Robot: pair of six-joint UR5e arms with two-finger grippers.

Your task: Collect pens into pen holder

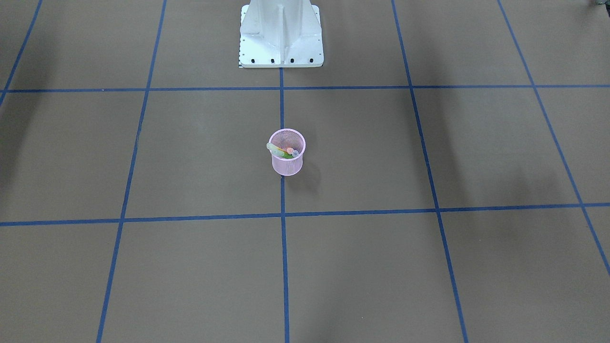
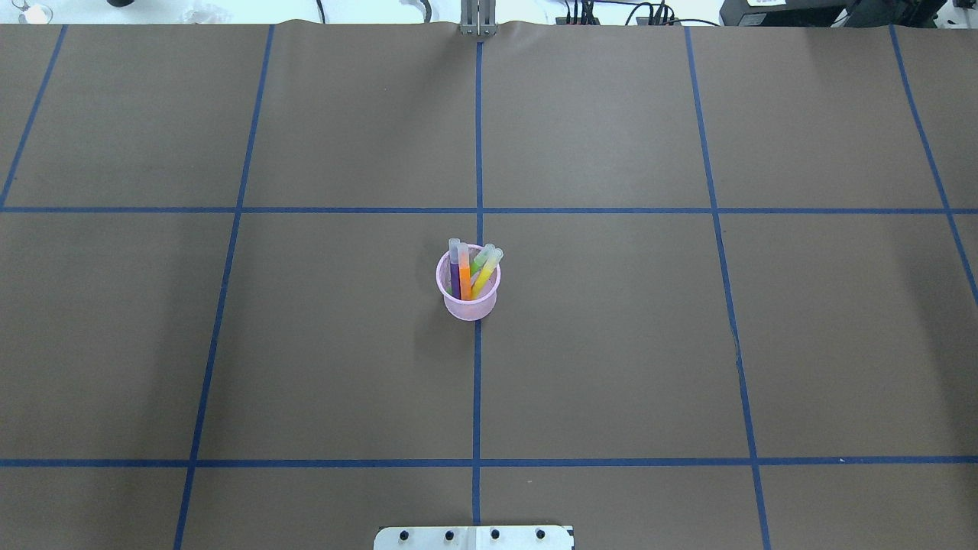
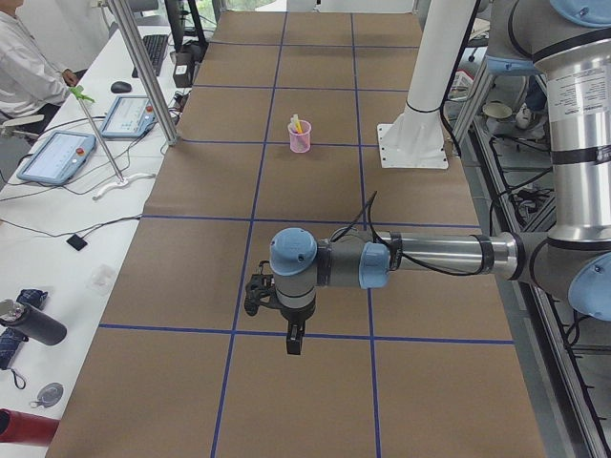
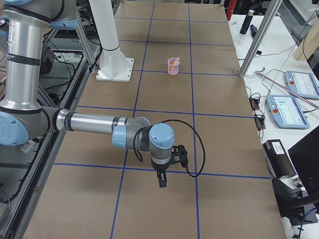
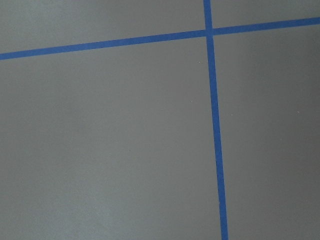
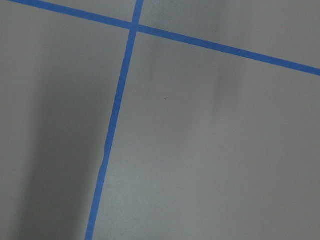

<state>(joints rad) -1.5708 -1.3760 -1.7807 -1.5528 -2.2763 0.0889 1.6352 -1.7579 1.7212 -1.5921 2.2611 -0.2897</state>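
1. The pen holder (image 2: 467, 308) is standing upright on the table's (image 2: 611, 344) centre tape line, straight out from the robot's base (image 1: 281, 33).
2. The purple pen (image 2: 454, 275), orange pen (image 2: 464, 279), green pen (image 2: 480, 261) and yellow pen (image 2: 486, 273) are all sitting inside it. Their cap ends are up and leaning away from the robot, so the collecting is looking complete.
3. The left gripper (image 3: 293, 341) is hanging over bare table well off to its own side. The right gripper (image 4: 161, 180) is doing likewise at the opposite end. Neither is looking clearly nearer the cup.
4. Only the side views are showing the claws, so their opening cannot be told; nothing is showing in either claw.
5. No loose pen is showing on the table, and the cup is sitting well clear of every edge.
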